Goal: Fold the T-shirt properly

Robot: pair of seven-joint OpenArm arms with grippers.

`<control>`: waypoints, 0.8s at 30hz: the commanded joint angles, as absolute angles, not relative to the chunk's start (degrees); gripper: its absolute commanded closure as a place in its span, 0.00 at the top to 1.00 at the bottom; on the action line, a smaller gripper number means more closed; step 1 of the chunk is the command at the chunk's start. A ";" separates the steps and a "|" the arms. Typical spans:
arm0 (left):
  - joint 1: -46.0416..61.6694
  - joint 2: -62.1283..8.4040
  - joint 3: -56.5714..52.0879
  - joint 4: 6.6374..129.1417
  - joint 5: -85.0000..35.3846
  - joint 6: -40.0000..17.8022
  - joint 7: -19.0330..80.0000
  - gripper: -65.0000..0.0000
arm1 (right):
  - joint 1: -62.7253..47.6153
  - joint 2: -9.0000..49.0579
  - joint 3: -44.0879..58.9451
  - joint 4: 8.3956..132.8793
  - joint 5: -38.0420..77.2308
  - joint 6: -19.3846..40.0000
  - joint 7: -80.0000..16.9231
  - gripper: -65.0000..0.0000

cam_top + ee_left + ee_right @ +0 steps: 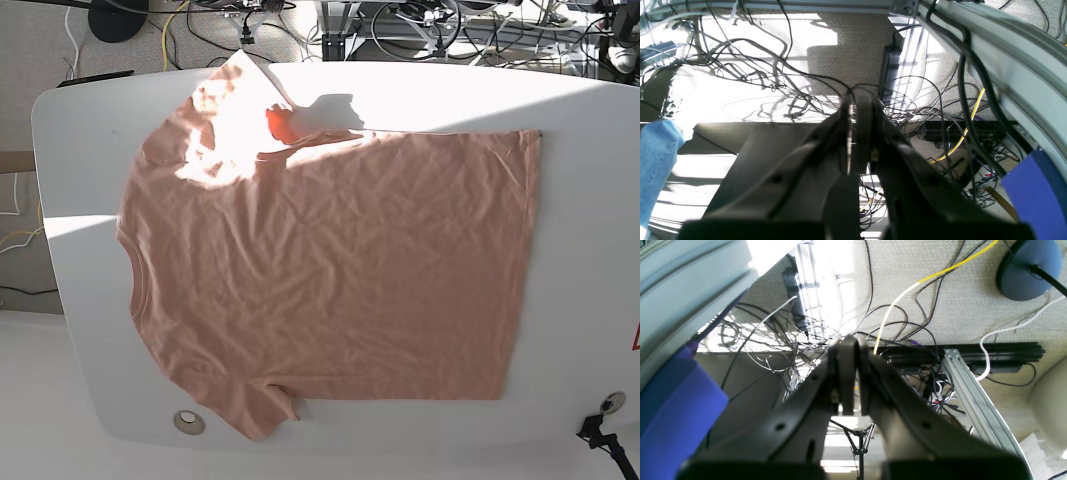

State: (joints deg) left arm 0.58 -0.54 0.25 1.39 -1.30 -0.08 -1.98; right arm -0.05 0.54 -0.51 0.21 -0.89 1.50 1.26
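Observation:
The salmon-pink T-shirt [330,270] lies spread flat and wrinkled on the white table [590,200]. Its neck is at the left, its hem at the right, and one sleeve points to the far edge and one to the near edge. Sunlight falls on the far sleeve. The ends of both arms appear at the top edge of the base view. In the left wrist view my left gripper [857,100] is shut with nothing in it, over a floor of cables. My right gripper [848,343] is also shut and empty in the right wrist view, above tangled cables.
A round metal disc [187,421] sits near the table's front left edge. A black fitting [600,435] is at the front right corner. Aluminium frame rails [970,390] and a yellow cable [907,290] lie on the carpet beyond the table.

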 commanded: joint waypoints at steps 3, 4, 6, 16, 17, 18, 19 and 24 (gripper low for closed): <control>0.59 -0.99 0.40 1.44 -0.95 -0.58 -2.63 0.01 | -0.27 0.74 -0.57 0.00 -0.67 1.73 1.04 0.02; 0.49 -0.98 0.22 1.60 -0.98 -0.40 -2.69 0.02 | -0.08 0.71 -0.51 0.03 -0.83 1.76 1.22 0.02; 0.58 -0.97 0.18 1.67 -0.92 -0.51 -2.93 0.03 | -0.29 0.69 -0.49 0.00 -0.72 1.73 1.09 0.02; 0.82 -1.52 0.50 2.14 -0.99 -0.61 -2.78 0.06 | -0.28 0.79 -0.50 0.00 -0.74 1.74 1.39 0.02; 0.59 -1.68 0.55 2.09 -1.01 -0.66 -2.56 0.05 | -0.35 0.85 -0.48 0.05 -0.95 1.84 1.51 0.02; 1.80 -2.15 1.45 2.68 -1.10 -0.04 -3.03 0.08 | -0.40 1.01 -0.31 1.27 -0.84 1.89 1.71 0.03; 1.80 -2.24 1.54 2.77 -1.10 -0.04 -3.03 0.08 | -0.40 1.01 -0.31 1.36 -0.84 1.89 1.71 0.03; 1.80 -2.51 1.54 2.86 -1.10 -0.04 -3.03 0.08 | -0.66 1.01 -0.31 3.21 -0.84 1.89 1.36 0.03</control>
State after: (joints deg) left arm 2.00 -2.59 1.52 2.68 -1.10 0.08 -2.83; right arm -0.56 0.82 -0.38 2.87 -0.91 1.50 1.26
